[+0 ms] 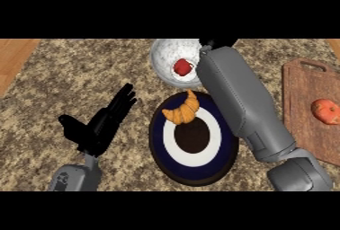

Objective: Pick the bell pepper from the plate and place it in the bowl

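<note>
A: Where is the bell pepper [182, 67]?

B: It is red and lies inside the white bowl [166, 56], at the far side of the counter [60, 81]. Nothing touches it that I can see.

A: And the right hand [218, 43]?

B: Only a black bit of it shows at the top of the view, past the end of the grey right forearm [239, 99], just beside the bowl's right edge. I cannot tell whether its fingers are straight or curled. The forearm runs from the lower right up across the plate's right rim and covers part of the bowl.

A: The plate [222, 157]?

B: Dark blue with a white ring and a dark middle, just nearer than the bowl. A croissant [184, 110] lies on its far edge.

A: The left hand [100, 123]?

B: It rests left of the plate, apart from it, fingers straight and pointing away, thumb out to the left. It holds nothing.

A: Anything else?

B: A wooden cutting board [305, 130] at the right, with a red-orange apple [325, 111] on it. I can read no writing or labels anywhere.
</note>
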`<state>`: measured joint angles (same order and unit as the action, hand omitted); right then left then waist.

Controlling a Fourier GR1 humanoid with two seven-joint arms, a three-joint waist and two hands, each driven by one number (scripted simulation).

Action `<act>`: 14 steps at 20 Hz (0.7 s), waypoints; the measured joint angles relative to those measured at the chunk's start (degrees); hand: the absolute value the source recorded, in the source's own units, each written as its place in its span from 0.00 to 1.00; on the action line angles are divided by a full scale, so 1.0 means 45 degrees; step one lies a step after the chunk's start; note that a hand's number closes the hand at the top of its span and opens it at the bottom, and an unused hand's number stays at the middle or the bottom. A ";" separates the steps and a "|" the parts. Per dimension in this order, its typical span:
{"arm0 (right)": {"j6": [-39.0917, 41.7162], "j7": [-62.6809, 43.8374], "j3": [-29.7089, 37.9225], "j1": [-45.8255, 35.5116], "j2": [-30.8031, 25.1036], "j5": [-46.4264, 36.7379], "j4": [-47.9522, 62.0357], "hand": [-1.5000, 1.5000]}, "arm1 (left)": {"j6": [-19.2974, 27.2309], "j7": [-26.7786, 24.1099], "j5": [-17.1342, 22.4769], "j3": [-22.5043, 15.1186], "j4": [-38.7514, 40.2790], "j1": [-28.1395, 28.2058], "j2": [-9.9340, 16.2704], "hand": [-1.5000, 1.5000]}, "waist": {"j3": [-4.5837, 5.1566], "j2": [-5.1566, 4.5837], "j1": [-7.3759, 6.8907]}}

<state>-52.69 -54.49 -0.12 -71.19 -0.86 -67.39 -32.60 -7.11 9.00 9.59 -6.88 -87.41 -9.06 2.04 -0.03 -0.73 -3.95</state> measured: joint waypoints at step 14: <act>-0.2477 -0.2177 -0.5980 0.2057 0.0133 -0.0661 -0.4321 1.00 | 0.0157 0.0443 -0.0037 -0.0029 0.0285 -0.0211 -0.0128 0.50 | 0.0043 0.0498 0.0006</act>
<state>-63.83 -64.28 -27.03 -61.94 -0.26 -70.37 -52.04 -6.40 10.99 9.43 -7.01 -86.12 -10.01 1.47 0.16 1.51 -3.92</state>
